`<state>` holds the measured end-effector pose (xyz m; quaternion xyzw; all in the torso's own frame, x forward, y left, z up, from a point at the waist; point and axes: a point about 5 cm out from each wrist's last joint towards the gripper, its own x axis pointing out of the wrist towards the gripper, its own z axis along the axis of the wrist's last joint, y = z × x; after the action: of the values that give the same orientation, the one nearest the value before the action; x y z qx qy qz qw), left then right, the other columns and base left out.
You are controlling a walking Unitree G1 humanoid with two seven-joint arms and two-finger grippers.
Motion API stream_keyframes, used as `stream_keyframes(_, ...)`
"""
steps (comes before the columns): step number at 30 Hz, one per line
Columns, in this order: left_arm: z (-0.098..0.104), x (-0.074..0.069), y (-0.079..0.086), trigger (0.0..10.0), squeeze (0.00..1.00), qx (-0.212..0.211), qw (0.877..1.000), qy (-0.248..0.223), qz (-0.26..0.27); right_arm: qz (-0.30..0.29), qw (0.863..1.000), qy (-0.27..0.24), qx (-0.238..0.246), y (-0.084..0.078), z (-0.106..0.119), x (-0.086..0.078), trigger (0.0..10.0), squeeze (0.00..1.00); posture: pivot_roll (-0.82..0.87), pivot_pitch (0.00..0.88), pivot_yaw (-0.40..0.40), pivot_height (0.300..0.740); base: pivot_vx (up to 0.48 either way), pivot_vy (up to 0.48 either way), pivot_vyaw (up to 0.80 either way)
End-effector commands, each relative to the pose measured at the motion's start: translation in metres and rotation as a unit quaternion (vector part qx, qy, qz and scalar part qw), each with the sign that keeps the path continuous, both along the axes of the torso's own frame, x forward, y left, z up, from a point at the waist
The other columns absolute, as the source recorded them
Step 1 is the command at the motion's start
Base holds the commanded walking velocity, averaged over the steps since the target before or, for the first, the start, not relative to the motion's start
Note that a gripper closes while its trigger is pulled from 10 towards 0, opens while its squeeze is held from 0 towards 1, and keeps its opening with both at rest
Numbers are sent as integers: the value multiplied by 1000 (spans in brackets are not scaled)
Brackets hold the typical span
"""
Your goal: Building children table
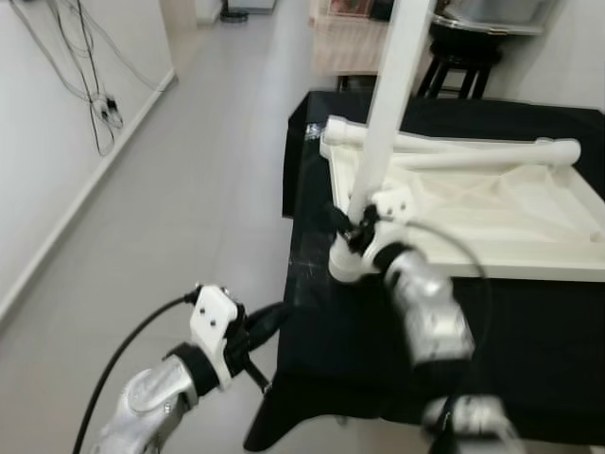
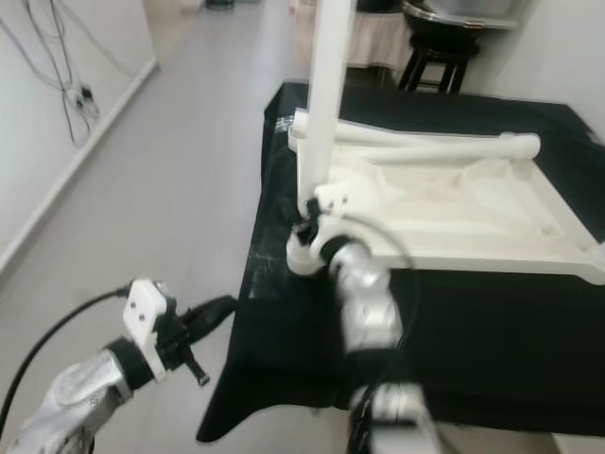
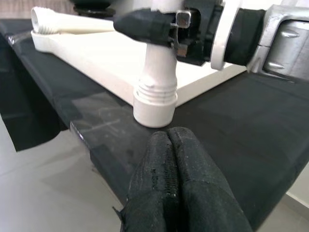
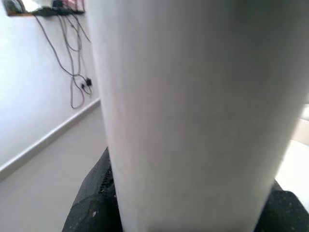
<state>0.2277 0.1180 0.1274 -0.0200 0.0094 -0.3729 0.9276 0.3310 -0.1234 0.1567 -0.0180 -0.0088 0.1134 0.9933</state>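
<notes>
White plastic children's tabletop (image 1: pixel 492 213) lies upside down on the black-cloth-covered bench (image 1: pixel 529 331), toward the bench's far side and its left edge. One long white plastic table leg (image 1: pixel 386 123) stands upright in the tabletop's near-left corner socket, threaded collar (image 3: pixel 154 94) sitting at the base, right by the bench's left edge. A second white plastic leg (image 1: pixel 454 149) lies flat along the tabletop's far rim.

Right hand (image 1: pixel 357 230) – black fingers pinching the upright leg low down, just above the collar; silver arm runs back across the bench toward the robot. In the right wrist view the leg (image 4: pixel 193 111) sits close up between the fingers.

Left hand (image 1: pixel 269 320) – fingers pressed together, holding nothing, off the bench's left edge and near its front-left corner, apart from the leg. In the left wrist view the shut fingers (image 3: pixel 178 183) point at the collar across the bench edge.

Grey tiled floor (image 1: pixel 189 208) left of the bench – cables (image 1: pixel 90 85) hang on the white wall beyond it. Black stool (image 1: pixel 458 61) behind the bench.
</notes>
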Motion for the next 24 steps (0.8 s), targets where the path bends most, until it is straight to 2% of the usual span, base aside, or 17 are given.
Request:
stream_keyframes(1, -5, 1, 2, 10000, 0, 2, 1000, 10, -5, -16, 998, 57, -9, -9, -23, -1, 0, 0, 16, 65, -20, 740, 0, 0, 0)
stream_keyframes(6, -5, 2, 1, 10000, 0, 3, 1000, 9, -6, -16, 998, 58, -9, -9, -24, 3, 0, 0, 16, 64, -20, 740, 0, 0, 0)
stream_keyframes(7, -4, 2, 2, 10000, 0, 2, 1000, 6, 2, -27, 998, 48, -16, -10, -19, 9, 4000, 0, 20, 65, -15, 740, 0, 0, 0)
stream_keyframes(8, -4, 2, 2, 10000, 0, 2, 1000, 6, 2, -27, 998, 48, -16, -10, -19, 9, 4000, 0, 20, 65, -15, 740, 0, 0, 0)
stream_keyframes(9, -4, 3, 2, 10000, 0, 2, 1000, 4, 8, -29, 999, 39, -18, -11, -14, 15, 10000, 0, 23, 67, -17, 740, 0, 0, 0)
stream_keyframes(10, -3, 3, 2, 10000, 0, 1, 1000, 2, 12, -25, 999, 27, -19, -11, -4, 20, 10000, 929, 22, 68, -16, 740, 0, 0, 0)
stream_keyframes(13, -3, 3, 2, 10000, 0, 1, 1000, 2, 13, -21, 999, 20, -19, -12, 2, 22, 10000, 929, 22, 68, -16, 740, 0, 0, 0)
stream_keyframes(14, -3, 3, 2, 10000, 0, 1, 1000, 2, 12, 3, 1000, 10, -19, -11, 9, 26, 10000, 1000, 22, 68, -16, 740, 0, 0, 0)
stream_keyframes(17, -3, 3, 2, 10000, 0, 0, 1000, 2, 10, 35, 999, -5, -18, -12, 19, 29, 10000, 1000, 17, 71, -15, 740, 0, 0, 0)
stream_keyframes(18, -3, 3, 1, 10000, 0, -2, 1000, 2, 9, 95, 995, -20, -14, -13, 30, 32, 10000, 0, 19, 74, -16, 740, 0, 0, 0)
stream_keyframes(19, -3, 3, 1, 10000, 0, -2, 1000, 2, 9, 95, 995, -20, -14, -13, 30, 32, 10000, 0, 19, 74, -16, 740, 0, 0, 0)
stream_keyframes(21, -2, 3, 0, 10000, 0, -3, 1000, 2, 8, 182, 982, -36, -19, -15, 44, 34, 10000, 0, 21, 74, -18, 740, 0, 0, 0)
stream_keyframes(23, -2, 4, 0, 10000, 0, -4, 1000, 1, 9, 268, 962, -33, -42, -16, 46, 32, 10000, 0, 22, 76, -20, 740, 0, 0, 0)
stream_keyframes(24, -2, 4, 0, 10000, 0, -4, 1000, 1, 9, 268, 962, -33, -42, -16, 46, 32, 10000, 0, 22, 76, -20, 740, 0, 0, 0)
